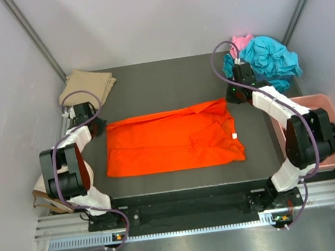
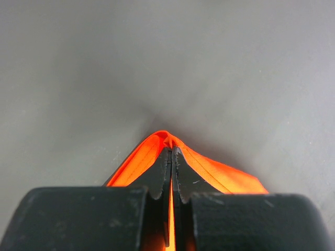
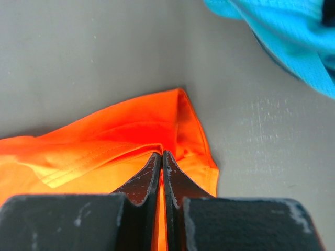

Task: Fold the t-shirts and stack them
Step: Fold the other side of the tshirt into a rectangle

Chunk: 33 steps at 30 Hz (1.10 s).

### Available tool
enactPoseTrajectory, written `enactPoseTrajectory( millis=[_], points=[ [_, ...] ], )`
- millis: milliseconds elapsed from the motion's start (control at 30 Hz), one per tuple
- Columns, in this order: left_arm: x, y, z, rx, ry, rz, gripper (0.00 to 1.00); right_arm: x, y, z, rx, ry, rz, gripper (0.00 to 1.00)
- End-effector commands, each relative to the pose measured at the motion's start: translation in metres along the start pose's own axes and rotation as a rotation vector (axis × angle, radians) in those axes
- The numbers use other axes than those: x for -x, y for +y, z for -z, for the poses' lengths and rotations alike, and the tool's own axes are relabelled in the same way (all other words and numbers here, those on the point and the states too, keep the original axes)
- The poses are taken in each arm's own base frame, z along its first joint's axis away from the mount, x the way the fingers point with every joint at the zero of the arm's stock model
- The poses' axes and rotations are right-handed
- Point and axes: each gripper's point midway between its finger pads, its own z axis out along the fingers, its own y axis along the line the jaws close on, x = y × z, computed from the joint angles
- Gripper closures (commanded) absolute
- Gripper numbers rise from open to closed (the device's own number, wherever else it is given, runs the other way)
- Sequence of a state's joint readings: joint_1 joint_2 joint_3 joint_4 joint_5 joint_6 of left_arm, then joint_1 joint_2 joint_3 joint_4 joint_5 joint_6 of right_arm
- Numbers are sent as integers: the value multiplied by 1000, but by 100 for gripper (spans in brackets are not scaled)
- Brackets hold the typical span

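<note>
The tan shirt (image 1: 87,85) sits folded far left. Your left gripper (image 2: 171,151) is clamped on the far left corner of the orange shirt (image 1: 169,140), which is spread flat in the middle. Your right gripper (image 3: 162,155) pinches its far right corner, near the teal shirts (image 1: 272,57).

No text, brand, number or sign can be read in any of the views. A small white tag (image 1: 234,135) sits on the orange t-shirt (image 1: 169,142) near its right edge in the top view, but it is too small for any lettering on it to be made out.
</note>
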State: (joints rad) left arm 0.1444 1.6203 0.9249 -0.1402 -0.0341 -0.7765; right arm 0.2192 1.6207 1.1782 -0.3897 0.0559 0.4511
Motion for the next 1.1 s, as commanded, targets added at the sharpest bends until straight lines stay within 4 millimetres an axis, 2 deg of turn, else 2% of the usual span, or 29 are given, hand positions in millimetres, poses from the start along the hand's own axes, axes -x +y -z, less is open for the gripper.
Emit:
enactPoseTrajectory(
  millis=[0, 333, 467, 667, 867, 1067],
  points=[
    [9, 0, 16, -23, -38, 17, 100, 8, -7, 24, -2, -49, -25, 100],
    [-8, 20, 34, 4, -31, 18, 100, -28, -16, 47, 30, -1, -26, 100],
    [-12, 34, 38, 43, -41, 23, 100, -47, -21, 52, 33, 24, -33, 100],
    [-16, 44, 46, 69, -50, 31, 100, -71, -27, 55, 44, 72, -33, 100],
    [-21, 55, 59, 93, -63, 33, 100, -84, -33, 55, 36, 94, -35, 100],
    [-26, 65, 65, 114, -69, 33, 100, -87, -34, 56, 32, 94, -38, 100]
  ],
)
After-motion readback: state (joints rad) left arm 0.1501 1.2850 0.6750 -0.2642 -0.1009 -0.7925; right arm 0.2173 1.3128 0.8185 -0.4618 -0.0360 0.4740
